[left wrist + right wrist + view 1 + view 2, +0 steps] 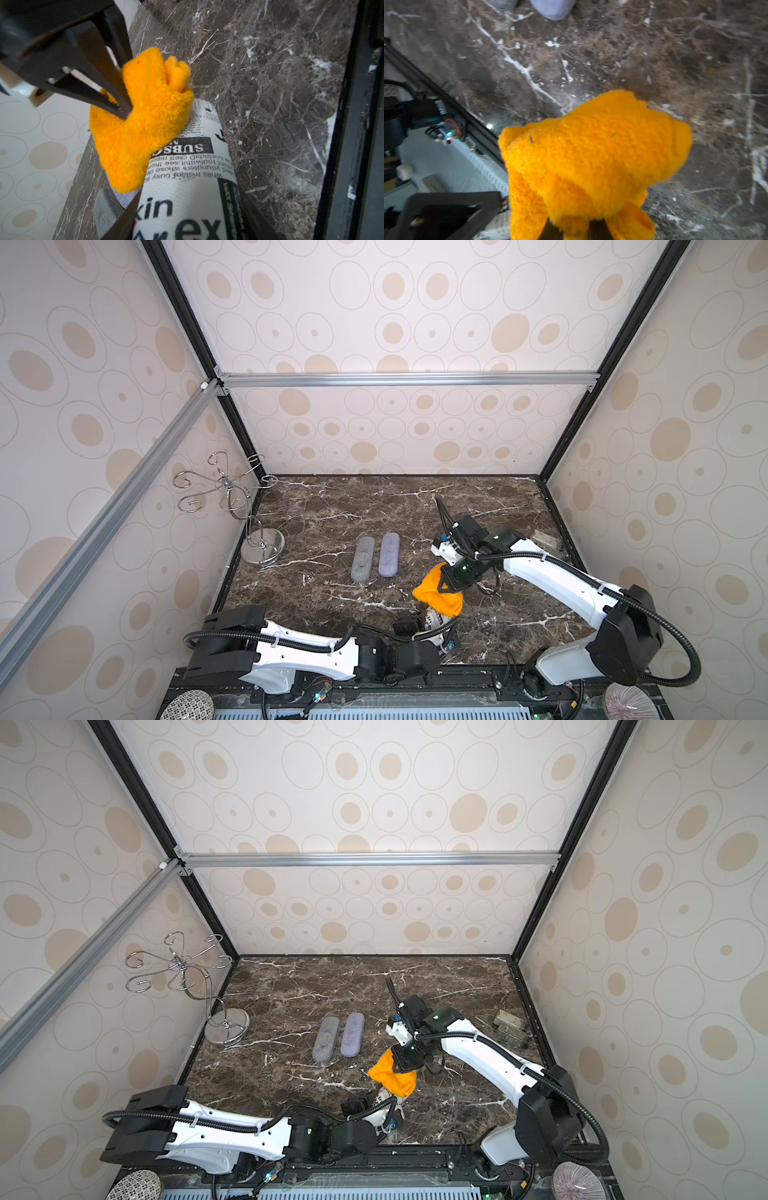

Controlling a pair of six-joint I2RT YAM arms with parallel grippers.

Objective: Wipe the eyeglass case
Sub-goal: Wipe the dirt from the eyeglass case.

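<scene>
Circle-print walls [415,323], dk marble tabletop [332,506].

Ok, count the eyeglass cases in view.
3: grey case and lavender case side by side mid-table; newsprint case in the left hand, partly under the orange cloth.

My orange cloth [145,128] is showing a fluffy, matt pile; the newsprint-patterned eyeglass case [187,182] is looking like grained leatherette; the marble tabletop [280,93] is gleaming smooth and glossy.
</scene>
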